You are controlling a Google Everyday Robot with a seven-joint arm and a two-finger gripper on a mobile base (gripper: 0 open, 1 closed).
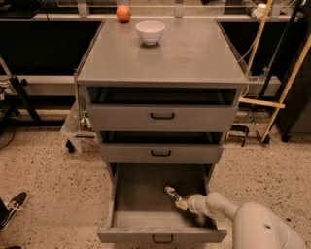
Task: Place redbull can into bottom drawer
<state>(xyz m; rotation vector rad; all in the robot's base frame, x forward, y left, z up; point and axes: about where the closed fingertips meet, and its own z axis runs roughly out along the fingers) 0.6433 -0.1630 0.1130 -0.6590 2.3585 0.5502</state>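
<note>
The redbull can (170, 192) is a small slim can, silver and blue, tilted with its top leaning up and to the left. It is inside the pulled-out bottom drawer (127, 235), over the right half of the drawer's floor, and nothing else shows in the drawer. The end effector (181, 204) reaches in from the right and is opening around the can's lower end. A white bowl (150, 32) and an orange fruit (123, 13) sit on the cabinet's top surface (194, 53).
</note>
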